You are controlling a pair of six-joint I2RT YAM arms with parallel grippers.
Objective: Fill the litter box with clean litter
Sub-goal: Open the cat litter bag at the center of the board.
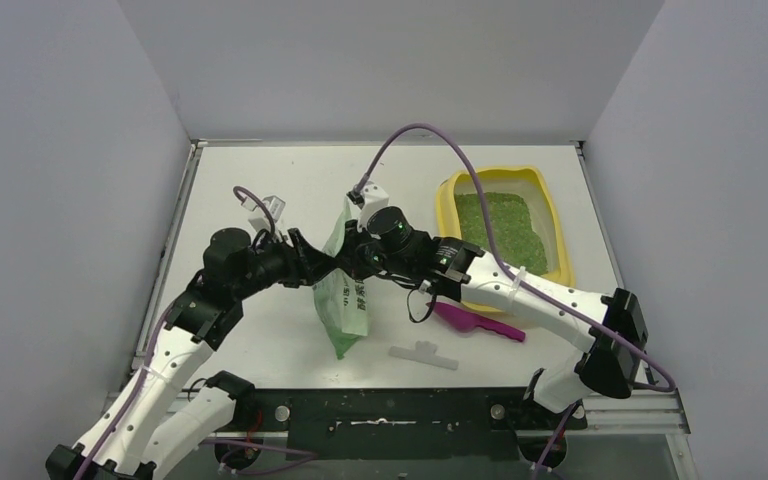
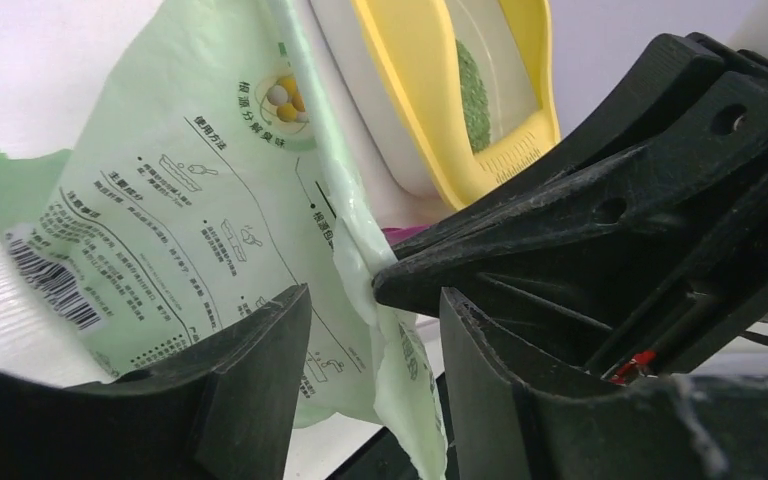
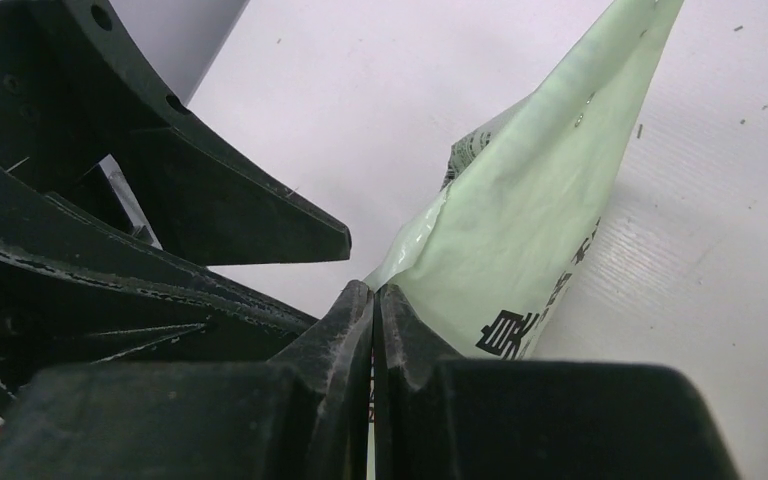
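The yellow litter box [image 1: 556, 222] sits at the back right, with green clean litter [image 1: 498, 224] covering its floor. It also shows in the left wrist view [image 2: 410, 95], as does the litter [image 2: 472, 80]. A light-green printed bag [image 1: 346, 295] stands mid-table. My right gripper [image 1: 348, 262] is shut on the bag's upper edge [image 3: 520, 220], fingertips pinched together [image 3: 373, 292]. My left gripper [image 1: 312, 264] is open, its jaws [image 2: 375, 300] either side of the same bag edge [image 2: 200, 190], close to the right fingers [image 2: 560, 200].
A magenta scoop [image 1: 477, 322] lies on the table in front of the litter box, under the right arm. A small white plastic clip [image 1: 423, 354] lies near the front edge. Grey walls close in the table on three sides.
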